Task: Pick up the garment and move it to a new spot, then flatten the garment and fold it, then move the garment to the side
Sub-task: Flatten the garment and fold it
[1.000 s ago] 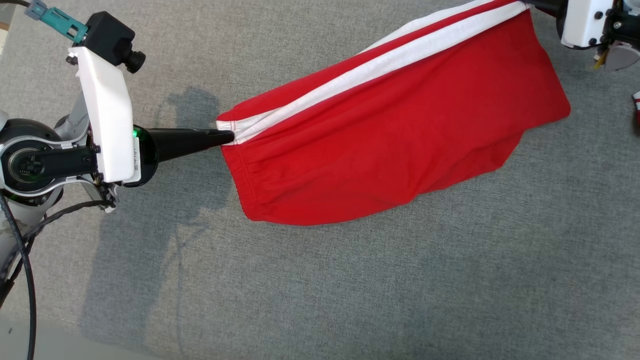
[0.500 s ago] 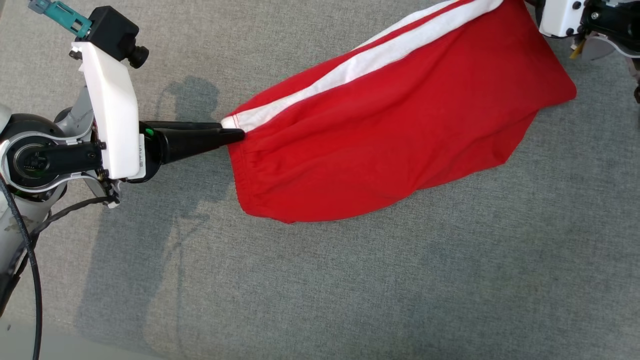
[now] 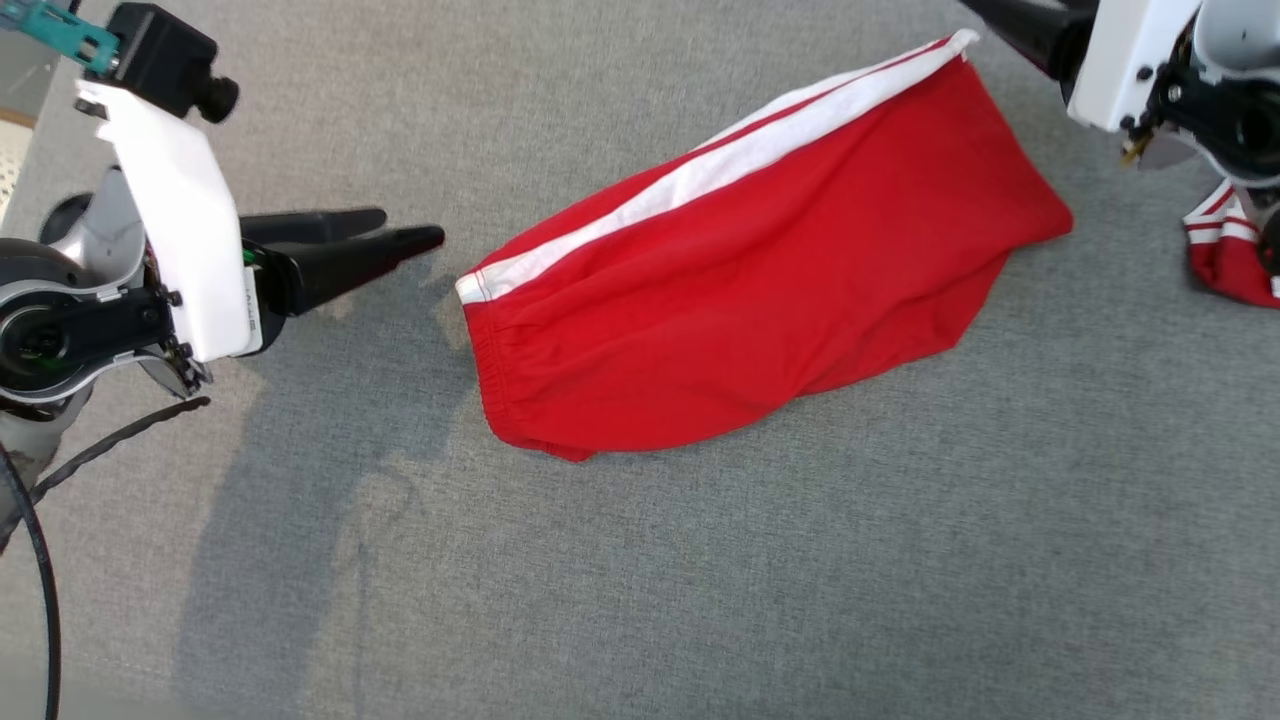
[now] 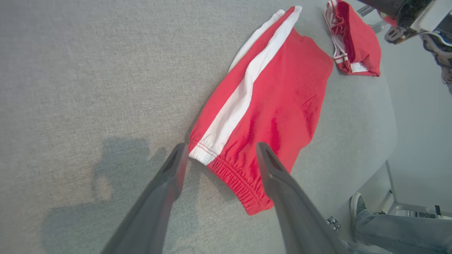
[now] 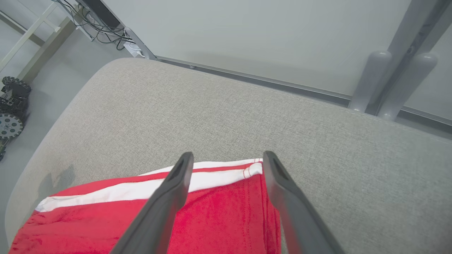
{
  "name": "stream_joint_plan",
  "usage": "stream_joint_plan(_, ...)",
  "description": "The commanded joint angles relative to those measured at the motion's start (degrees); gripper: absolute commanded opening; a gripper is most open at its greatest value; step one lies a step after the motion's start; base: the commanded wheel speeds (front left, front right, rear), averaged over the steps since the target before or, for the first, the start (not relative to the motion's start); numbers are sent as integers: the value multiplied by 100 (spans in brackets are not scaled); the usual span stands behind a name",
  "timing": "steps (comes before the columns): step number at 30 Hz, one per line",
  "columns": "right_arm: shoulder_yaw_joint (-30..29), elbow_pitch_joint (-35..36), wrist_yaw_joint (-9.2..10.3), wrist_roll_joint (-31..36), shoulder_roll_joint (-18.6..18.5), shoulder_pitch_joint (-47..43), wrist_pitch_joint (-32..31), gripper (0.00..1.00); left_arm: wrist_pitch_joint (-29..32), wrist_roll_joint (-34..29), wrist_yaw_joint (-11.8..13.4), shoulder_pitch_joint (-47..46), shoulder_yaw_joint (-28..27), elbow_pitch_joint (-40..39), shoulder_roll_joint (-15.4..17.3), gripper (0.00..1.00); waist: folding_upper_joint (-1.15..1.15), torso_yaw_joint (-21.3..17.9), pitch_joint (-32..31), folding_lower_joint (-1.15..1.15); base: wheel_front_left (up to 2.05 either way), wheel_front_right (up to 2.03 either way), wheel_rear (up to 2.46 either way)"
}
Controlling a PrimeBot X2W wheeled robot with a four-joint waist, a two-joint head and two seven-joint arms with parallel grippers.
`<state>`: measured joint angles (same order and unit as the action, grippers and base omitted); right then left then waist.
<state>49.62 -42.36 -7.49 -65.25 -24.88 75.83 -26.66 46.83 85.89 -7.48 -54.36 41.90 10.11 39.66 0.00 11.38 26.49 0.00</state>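
Note:
The garment (image 3: pixel 760 290), red shorts with a white side stripe, lies spread on the grey cushion (image 3: pixel 700 580). Its waistband end (image 4: pixel 226 165) points at my left gripper. My left gripper (image 3: pixel 412 226) is open and sits a short way left of the waistband, touching nothing. In the left wrist view its fingers (image 4: pixel 221 146) frame the waistband corner from above. My right gripper (image 5: pixel 227 155) is open over the far hem corner (image 5: pixel 252 169), with nothing clamped. One of its dark fingers (image 3: pixel 1025 28) shows at the upper right of the head view.
A second red and white garment (image 3: pixel 1225 250) lies bunched near the cushion's right edge (image 4: pixel 388 141). A person's shoe (image 4: pixel 356 208) and trouser leg stand on the floor beyond that edge. A wall, a metal post (image 5: pixel 395 67) and floor cables lie beyond the far edge.
Both grippers have opened and let go of the garment. It has dropped flat onto the cushion. My left gripper has drawn back to the left, away from the waistband.

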Motion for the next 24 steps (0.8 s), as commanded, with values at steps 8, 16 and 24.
stream_joint_plan(8, 198, -230, -2, -185, -221, -610, 652, 100, -1758, -978, -2, 373, 138, -357, 281, 100, 0, -57, -488, 0, 0, 0, 0)
stream_joint_plan(16, 269, -811, -2, -497, -132, -1005, 797, 100, -3773, -1883, -2, 977, 319, -225, 323, 100, 0, 217, -678, 0, 0, 0, 0)
stream_joint_plan(24, 216, -1559, -2, -741, -92, -1057, 489, 100, -4919, -2136, 51, 1727, 349, -335, 86, 100, 0, 574, -642, 0, 0, 0, 0)
